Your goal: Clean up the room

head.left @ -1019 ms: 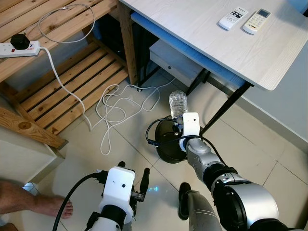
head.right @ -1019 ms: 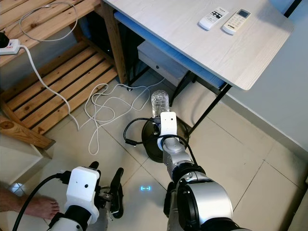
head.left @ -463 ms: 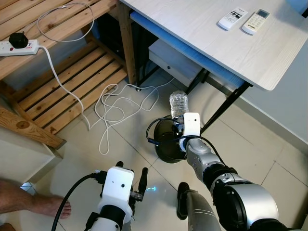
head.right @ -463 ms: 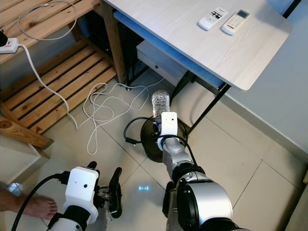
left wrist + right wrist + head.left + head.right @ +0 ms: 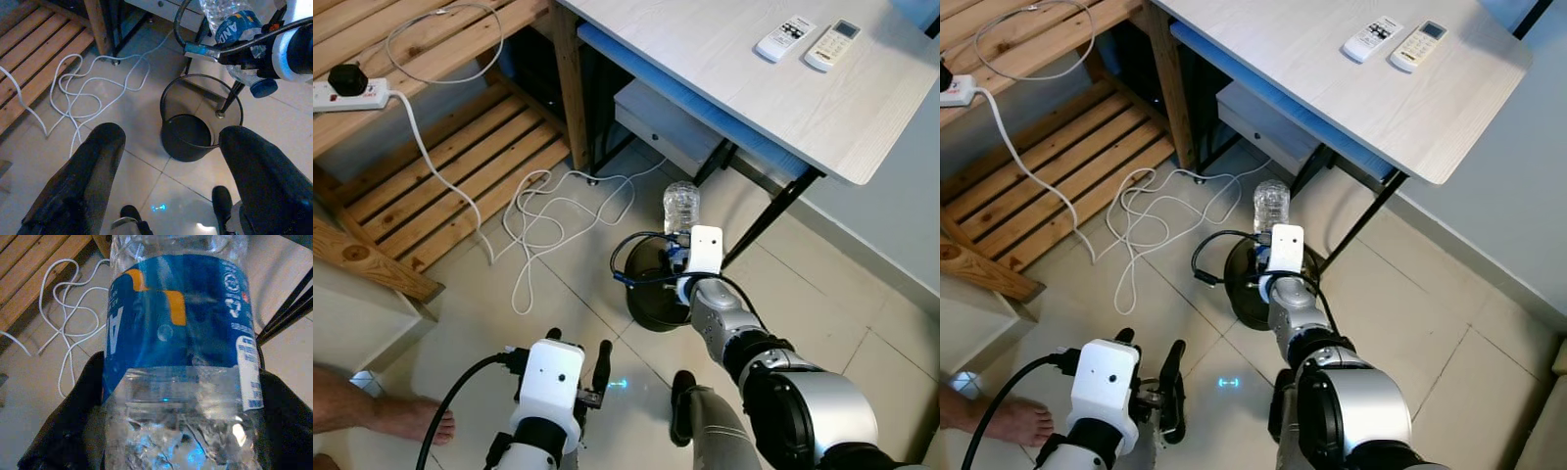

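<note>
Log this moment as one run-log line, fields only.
right gripper: shut on plastic bottle, cap down, above black bin | left gripper: open, low, idle | white cable: on floor

Right silver arm reaches forward and down, its right gripper (image 5: pixel 678 257) closed, black fingers (image 5: pixel 73 416) clamped either side of what it holds (wrist angled downward). Left gripper (image 5: pixel 578 351) hangs low near the body, fingers (image 5: pixel 83 176) spread wide apart.

The bottle (image 5: pixel 681 208) hangs seemingly above the bin (image 5: pixel 201 128), cable (image 5: pixel 548 211) to its left.
</note>
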Controlling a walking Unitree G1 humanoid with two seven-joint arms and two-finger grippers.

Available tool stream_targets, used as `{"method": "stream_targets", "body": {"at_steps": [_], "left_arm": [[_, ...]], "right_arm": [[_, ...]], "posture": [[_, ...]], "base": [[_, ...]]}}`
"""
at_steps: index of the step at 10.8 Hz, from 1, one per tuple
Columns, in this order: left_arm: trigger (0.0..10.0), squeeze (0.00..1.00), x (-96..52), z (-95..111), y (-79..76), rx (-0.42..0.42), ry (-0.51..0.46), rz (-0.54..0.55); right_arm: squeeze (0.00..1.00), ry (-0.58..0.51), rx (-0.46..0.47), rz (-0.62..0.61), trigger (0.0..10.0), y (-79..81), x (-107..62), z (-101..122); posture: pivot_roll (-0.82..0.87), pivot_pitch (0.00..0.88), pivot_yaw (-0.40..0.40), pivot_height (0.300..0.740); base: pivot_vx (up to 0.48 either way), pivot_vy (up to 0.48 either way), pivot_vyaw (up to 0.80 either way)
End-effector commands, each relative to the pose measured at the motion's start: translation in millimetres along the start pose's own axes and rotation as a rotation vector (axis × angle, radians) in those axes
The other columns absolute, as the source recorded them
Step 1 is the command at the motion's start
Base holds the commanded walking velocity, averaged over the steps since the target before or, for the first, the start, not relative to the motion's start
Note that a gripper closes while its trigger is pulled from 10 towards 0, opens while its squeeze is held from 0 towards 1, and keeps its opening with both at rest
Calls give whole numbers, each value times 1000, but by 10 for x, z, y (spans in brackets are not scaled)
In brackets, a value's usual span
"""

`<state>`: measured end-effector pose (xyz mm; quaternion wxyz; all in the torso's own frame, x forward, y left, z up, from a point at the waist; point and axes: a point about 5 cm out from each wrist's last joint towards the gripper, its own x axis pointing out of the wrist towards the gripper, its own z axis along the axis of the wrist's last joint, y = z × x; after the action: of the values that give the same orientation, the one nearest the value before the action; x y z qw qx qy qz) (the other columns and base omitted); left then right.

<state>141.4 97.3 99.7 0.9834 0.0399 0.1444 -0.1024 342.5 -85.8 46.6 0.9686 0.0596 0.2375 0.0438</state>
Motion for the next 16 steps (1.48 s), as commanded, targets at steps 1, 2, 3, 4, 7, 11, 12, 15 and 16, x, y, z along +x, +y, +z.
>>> {"method": "stream_targets", "body": {"at_steps": [1,2,3,4,7,11,12,15,16], "left_arm": [[10000,0,-70,7,-348,-63,7,-105],[10000,0,-68,8,-347,-63,7,-104],[10000,0,-61,10,-348,-61,5,-102],[10000,0,-58,12,-349,-60,4,-101],[10000,0,-46,7,-350,-59,2,-101],[10000,0,220,18,-228,-29,-41,-91],[10000,0,319,14,-103,-17,-47,-52],[10000,0,549,-7,334,29,-69,8],[10000,0,582,-27,418,31,-65,14]], "right_arm": [[1000,7,17,0,10000,19,1,-3],[1000,5,20,0,10000,20,2,4],[1000,2,21,0,10000,17,3,11],[1000,2,23,1,10000,17,4,18],[1000,0,-22,3,10000,5,8,37],[0,-141,1,54,10000,-98,27,356],[0,-212,-11,65,10000,-191,18,494],[0,-382,-30,-31,10000,-931,-187,601],[0,-395,-36,-50,10000,-1000,-242,524]], "posture": [[249,344,-37,731],[248,344,-38,731],[248,344,-40,731],[248,345,-41,731],[241,342,-40,731],[167,240,-48,731],[144,192,-49,731],[52,17,-4,731],[32,0,12,731]], "base": [[0,0,0],[0,0,0],[0,0,0],[0,0,0],[0,0,0],[0,0,0],[0,0,0],[0,0,0],[0,0,0]]}}
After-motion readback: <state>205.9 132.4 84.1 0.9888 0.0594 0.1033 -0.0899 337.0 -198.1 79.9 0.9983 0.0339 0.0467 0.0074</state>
